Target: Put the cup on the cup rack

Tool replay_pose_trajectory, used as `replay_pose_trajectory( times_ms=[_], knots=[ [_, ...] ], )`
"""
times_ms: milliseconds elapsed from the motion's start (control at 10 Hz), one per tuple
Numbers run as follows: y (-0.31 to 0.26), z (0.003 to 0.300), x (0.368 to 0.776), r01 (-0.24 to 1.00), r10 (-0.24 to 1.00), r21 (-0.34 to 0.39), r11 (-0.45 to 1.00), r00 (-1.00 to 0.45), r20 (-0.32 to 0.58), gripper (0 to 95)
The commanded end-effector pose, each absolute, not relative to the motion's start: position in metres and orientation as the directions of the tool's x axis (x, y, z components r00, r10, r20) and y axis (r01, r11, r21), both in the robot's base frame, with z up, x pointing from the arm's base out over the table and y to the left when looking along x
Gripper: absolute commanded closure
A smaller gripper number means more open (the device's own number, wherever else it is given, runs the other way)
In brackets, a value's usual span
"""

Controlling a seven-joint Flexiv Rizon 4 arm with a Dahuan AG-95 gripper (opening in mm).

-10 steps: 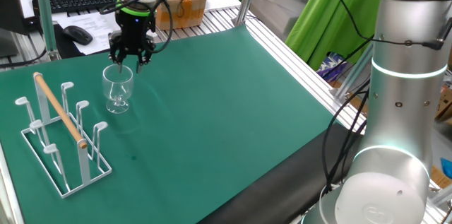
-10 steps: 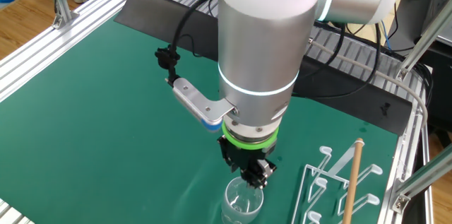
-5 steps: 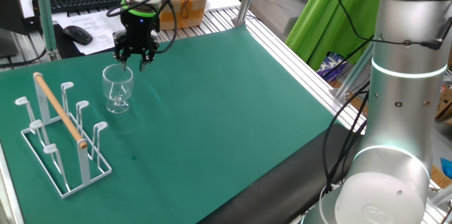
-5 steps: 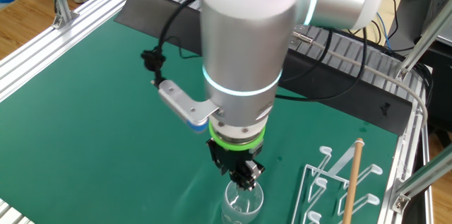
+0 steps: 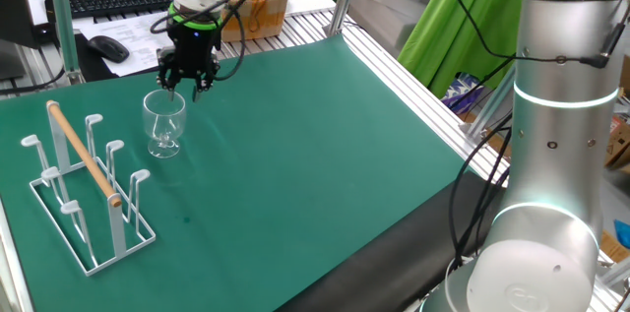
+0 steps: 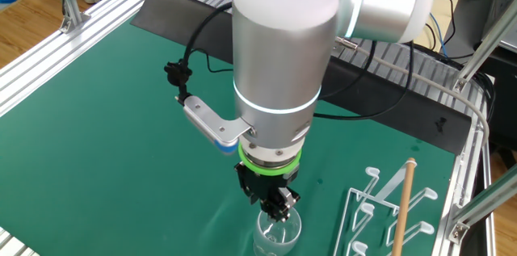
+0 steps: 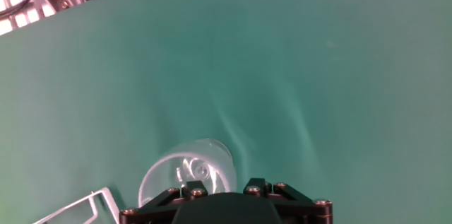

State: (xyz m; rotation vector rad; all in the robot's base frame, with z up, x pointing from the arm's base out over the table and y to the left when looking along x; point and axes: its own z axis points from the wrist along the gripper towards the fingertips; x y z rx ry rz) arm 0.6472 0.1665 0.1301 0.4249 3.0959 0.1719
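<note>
Arm bent over, gripper [image 5: 187,85] pointing down, part-open

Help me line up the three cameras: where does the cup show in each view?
One fixed view: the cup stands upper left on the mat, right of the rack.
Other fixed view: bottom centre, cut by the lower edge, under the gripper.
Hand view: bottom, left of centre, seen from above.
Shared landmark: the rack, beside the cup in every view.

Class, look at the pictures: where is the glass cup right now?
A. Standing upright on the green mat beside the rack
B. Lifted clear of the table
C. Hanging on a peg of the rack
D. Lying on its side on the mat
A: the cup stands upright on its foot on the green mat, apart from the cup rack.
</note>
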Motion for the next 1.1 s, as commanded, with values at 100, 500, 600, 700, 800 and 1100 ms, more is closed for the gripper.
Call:
replay_pose_trajectory(
  times_ms=[100, 500, 600, 700, 800, 1100],
  knots=[
    [0.163, 0.119, 0.651, 0.256, 0.259, 0.124, 0.959, -0.966, -0.005, 57.0],
    [0.158, 0.106, 0.652, 0.244, 0.249, 0.136, 0.960, -0.968, -0.018, 57.0],
    [0.157, 0.106, 0.652, 0.242, 0.246, 0.138, 0.960, -0.969, -0.017, 76.0],
    [0.157, 0.106, 0.652, 0.241, 0.246, 0.142, 0.960, -0.969, -0.015, 76.0],
    [0.157, 0.106, 0.652, 0.241, 0.246, 0.149, 0.959, -0.969, -0.014, 95.0],
    [0.157, 0.106, 0.652, 0.244, 0.249, 0.153, 0.958, -0.968, -0.012, 95.0]
  ],
)
